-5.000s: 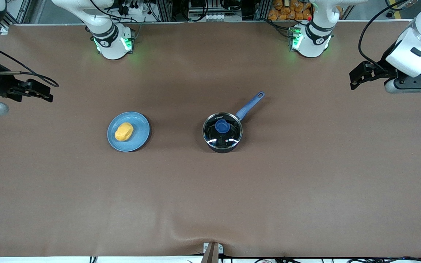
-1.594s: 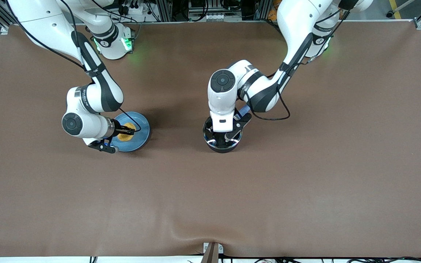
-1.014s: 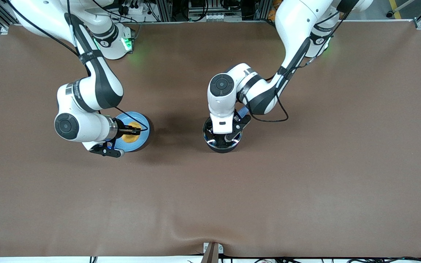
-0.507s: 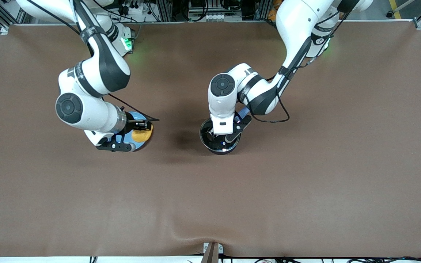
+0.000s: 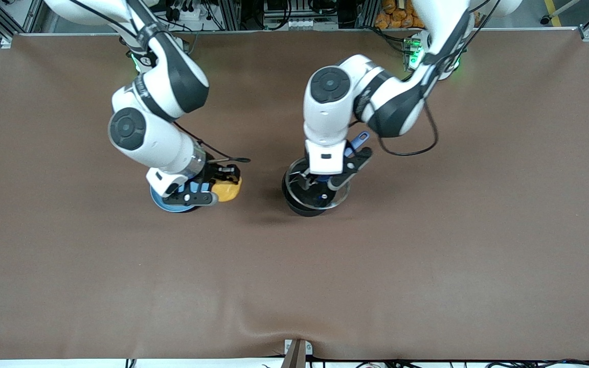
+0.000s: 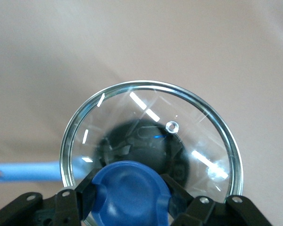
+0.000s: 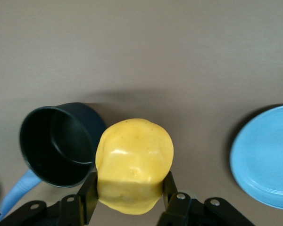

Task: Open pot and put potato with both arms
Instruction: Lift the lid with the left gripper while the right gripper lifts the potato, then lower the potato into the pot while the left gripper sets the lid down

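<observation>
Brown table (image 5: 427, 255) — hands hold lid (image 6: 151, 141), potato (image 7: 134, 165).

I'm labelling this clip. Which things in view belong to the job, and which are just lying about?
In the job:
- pot, open
- lid, held by left gripper
- potato, held in the air by right gripper

Lying about:
- blue plate, now bare

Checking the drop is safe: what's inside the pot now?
The pot looks empty and bare black inside; its lid is lifted off by the left gripper. The potato hides one edge of its rim.
</observation>
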`<state>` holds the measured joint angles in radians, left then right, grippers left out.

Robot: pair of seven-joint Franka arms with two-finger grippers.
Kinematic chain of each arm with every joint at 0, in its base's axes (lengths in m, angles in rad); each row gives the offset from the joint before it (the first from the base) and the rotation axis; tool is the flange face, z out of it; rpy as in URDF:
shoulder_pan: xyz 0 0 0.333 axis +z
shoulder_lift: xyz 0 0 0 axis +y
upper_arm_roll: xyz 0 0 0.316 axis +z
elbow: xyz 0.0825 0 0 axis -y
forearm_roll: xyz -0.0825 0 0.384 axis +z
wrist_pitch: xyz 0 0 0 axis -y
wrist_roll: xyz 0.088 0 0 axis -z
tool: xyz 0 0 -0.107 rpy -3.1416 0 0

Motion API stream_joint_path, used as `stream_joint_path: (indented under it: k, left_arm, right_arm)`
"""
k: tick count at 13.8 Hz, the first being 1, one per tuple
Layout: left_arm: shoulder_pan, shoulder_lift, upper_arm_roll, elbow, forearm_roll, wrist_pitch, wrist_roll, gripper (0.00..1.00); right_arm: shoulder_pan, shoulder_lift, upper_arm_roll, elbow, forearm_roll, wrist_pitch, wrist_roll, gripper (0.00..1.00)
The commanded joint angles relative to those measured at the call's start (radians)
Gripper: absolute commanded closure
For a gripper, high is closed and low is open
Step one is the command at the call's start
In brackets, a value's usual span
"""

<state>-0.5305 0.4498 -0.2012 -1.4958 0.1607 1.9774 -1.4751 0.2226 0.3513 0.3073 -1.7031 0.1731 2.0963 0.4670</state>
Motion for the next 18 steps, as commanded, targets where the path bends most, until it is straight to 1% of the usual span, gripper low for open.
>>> stream_joint_path:
  k: [1, 3, 4, 7, 8, 10, 11, 12, 14, 15, 16, 18]
  left_arm:
    - [0.117, -0.06, -0.007, -0.031, -0.027, -0.08, 0.226, 1.0]
    - [0.206, -0.072, -0.006, -0.044, -0.029, -0.139, 0.422, 1.0]
    - [0.254, -0.077, -0.006, -0.064, -0.027, -0.149, 0.515, 1.0]
    - [0.41, -0.089, -0.006, -0.168, -0.026, -0.126, 0.746, 1.0]
    - [0.467, -0.101, -0.007, -0.225, -0.024, -0.074, 0.786, 1.0]
    - [0.524, -0.132, -0.006, -0.379, -0.015, 0.085, 0.872, 1.0]
    - [0.567, -0.143, -0.006, -0.453, -0.01, 0.169, 0.909, 1.0]
    - [0.586, -0.142, -0.006, -0.504, -0.01, 0.24, 0.938, 1.0]
    - [0.599, -0.116, -0.003, -0.547, 0.016, 0.329, 0.963, 1.0]
    - [0.604, -0.102, -0.003, -0.558, 0.076, 0.351, 0.964, 1.0]
    - [0.607, -0.089, -0.003, -0.563, 0.111, 0.369, 0.963, 1.0]
    - [0.621, -0.062, -0.003, -0.563, 0.123, 0.406, 0.964, 1.0]
  right_arm:
    - [0.07, 0.032, 0.001, 0.003, -0.003, 0.088, 0.051, 0.9]
    - [0.134, 0.067, 0.001, 0.005, -0.01, 0.181, 0.082, 0.9]
    - [0.176, 0.09, -0.001, 0.007, -0.039, 0.227, 0.106, 0.91]
    - [0.274, 0.173, -0.004, 0.025, -0.174, 0.353, 0.209, 0.91]
    - [0.291, 0.205, -0.004, 0.045, -0.213, 0.378, 0.231, 0.91]
    - [0.319, 0.256, -0.004, 0.072, -0.271, 0.406, 0.258, 0.92]
    - [0.331, 0.279, -0.004, 0.088, -0.282, 0.418, 0.265, 0.92]
    - [0.342, 0.296, -0.005, 0.098, -0.287, 0.422, 0.265, 0.92]
    - [0.356, 0.33, -0.007, 0.117, -0.316, 0.43, 0.265, 0.92]
    - [0.362, 0.337, -0.007, 0.117, -0.319, 0.432, 0.263, 0.92]
    - [0.363, 0.344, -0.007, 0.117, -0.322, 0.432, 0.26, 0.92]
    - [0.373, 0.351, -0.007, 0.117, -0.346, 0.432, 0.263, 0.92]
